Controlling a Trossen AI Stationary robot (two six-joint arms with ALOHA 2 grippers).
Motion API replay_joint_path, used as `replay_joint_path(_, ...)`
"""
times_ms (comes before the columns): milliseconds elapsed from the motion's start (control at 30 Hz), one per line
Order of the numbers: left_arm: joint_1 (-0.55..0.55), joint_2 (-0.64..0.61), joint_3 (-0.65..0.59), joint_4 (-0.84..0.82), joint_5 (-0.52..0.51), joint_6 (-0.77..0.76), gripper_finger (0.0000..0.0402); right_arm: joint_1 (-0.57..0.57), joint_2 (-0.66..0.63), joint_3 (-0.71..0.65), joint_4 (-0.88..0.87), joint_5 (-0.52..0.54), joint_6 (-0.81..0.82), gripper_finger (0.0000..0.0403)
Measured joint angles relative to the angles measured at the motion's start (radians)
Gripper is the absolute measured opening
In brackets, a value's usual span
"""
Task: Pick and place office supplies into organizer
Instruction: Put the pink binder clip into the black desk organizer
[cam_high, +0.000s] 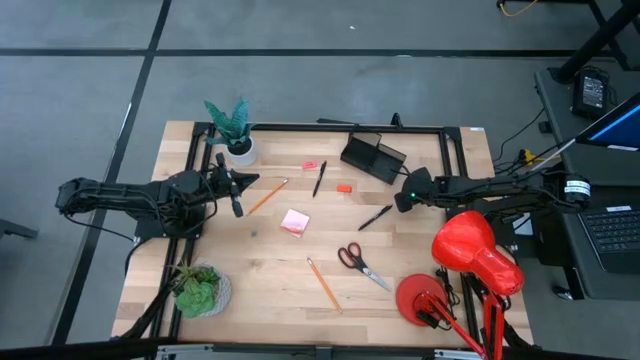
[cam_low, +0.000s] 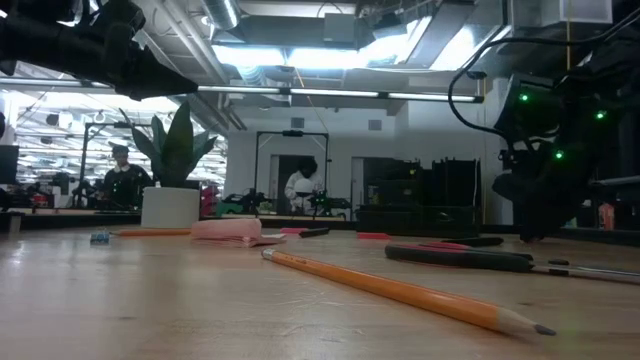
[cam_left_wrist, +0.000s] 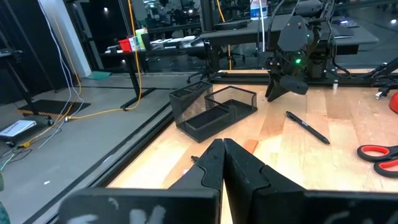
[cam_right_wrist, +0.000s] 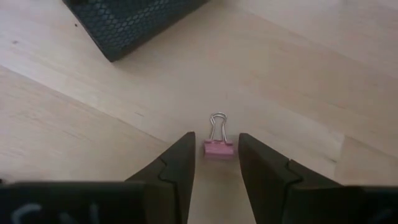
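Observation:
The black mesh organizer (cam_high: 372, 156) stands at the table's far middle. On the wood lie two black pens (cam_high: 319, 178) (cam_high: 376, 216), two orange pencils (cam_high: 266, 195) (cam_high: 323, 284), red-handled scissors (cam_high: 360, 264), a pink sticky-note pad (cam_high: 294, 222) and two small red erasers (cam_high: 344, 187) (cam_high: 309, 164). My right gripper (cam_right_wrist: 217, 140) points steeply down, just right of the organizer (cam_right_wrist: 130, 22). It is open, with a small pink binder clip (cam_right_wrist: 219, 148) between its fingertips. A thin strip of wood shows on each side of the clip. My left gripper (cam_left_wrist: 222, 149) waits shut above the table's left side.
A potted plant in a white pot (cam_high: 236, 135) stands at the far left corner and another plant (cam_high: 198, 290) at the near left. A red desk lamp (cam_high: 470, 255) fills the near right corner. Bare wood lies in the table's middle, around the pad.

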Motion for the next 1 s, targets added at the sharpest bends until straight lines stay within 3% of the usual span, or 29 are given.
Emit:
replay_joint_path(200, 0.0, 0.0, 0.0, 0.0, 0.0, 0.0, 0.0004, 0.0, 0.0, 0.0, -0.01, 0.001, 0.0, 0.0111)
replay_joint_path(500, 0.0, 0.0, 0.0, 0.0, 0.0, 0.016, 0.0004, 0.0, 0.0, 0.0, -0.017, 0.007, 0.0, 0.0038)
replay_joint_path(800, 0.0, 0.0, 0.0, 0.0, 0.0, 0.018, 0.0004, 0.0, 0.0, 0.0, -0.017, 0.004, 0.0, 0.0059)
replay_joint_path(1000, 0.0, 0.0, 0.0, 0.0, 0.0, 0.018, 0.0004, 0.0, 0.0, 0.0, -0.011, 0.003, 0.004, 0.0038)
